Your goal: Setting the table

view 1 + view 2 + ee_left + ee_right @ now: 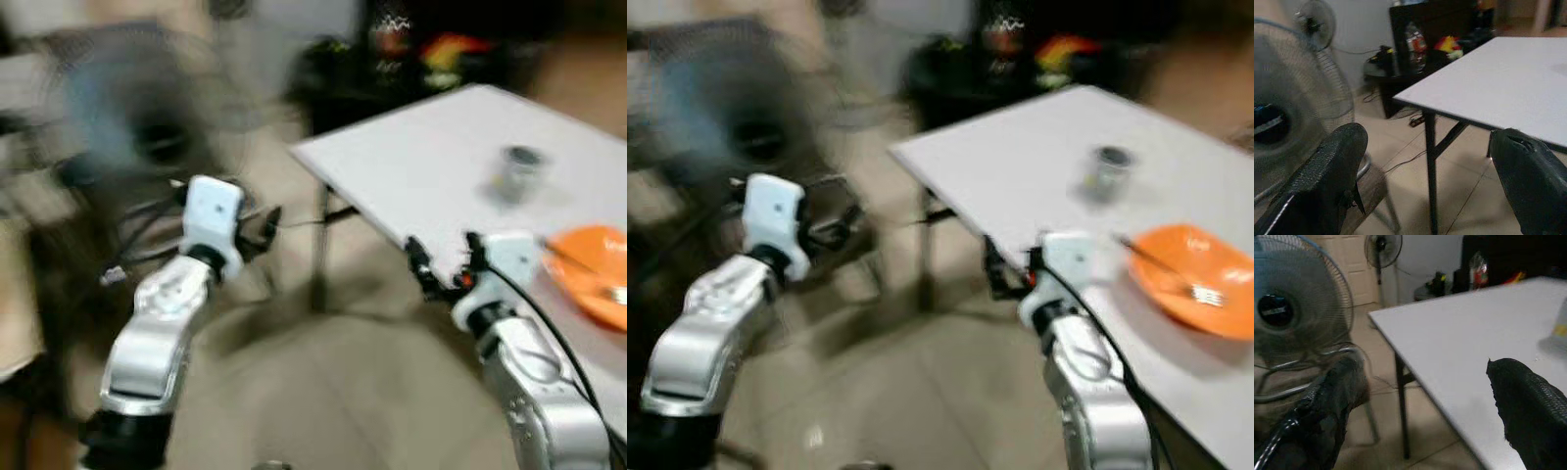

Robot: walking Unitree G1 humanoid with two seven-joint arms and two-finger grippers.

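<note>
Both grippers, left (1425, 186) and right (1420, 416), gape beside a blurred table (431, 166) bearing a half-cropped orange plate (598, 274), fan (1288, 308) behind.

No text, label or number can be read on anything here

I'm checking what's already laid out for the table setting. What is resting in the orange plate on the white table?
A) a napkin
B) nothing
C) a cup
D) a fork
D: in the right eye view a fork lies across the orange plate on the white table, while the cup stands apart, farther back.
</note>
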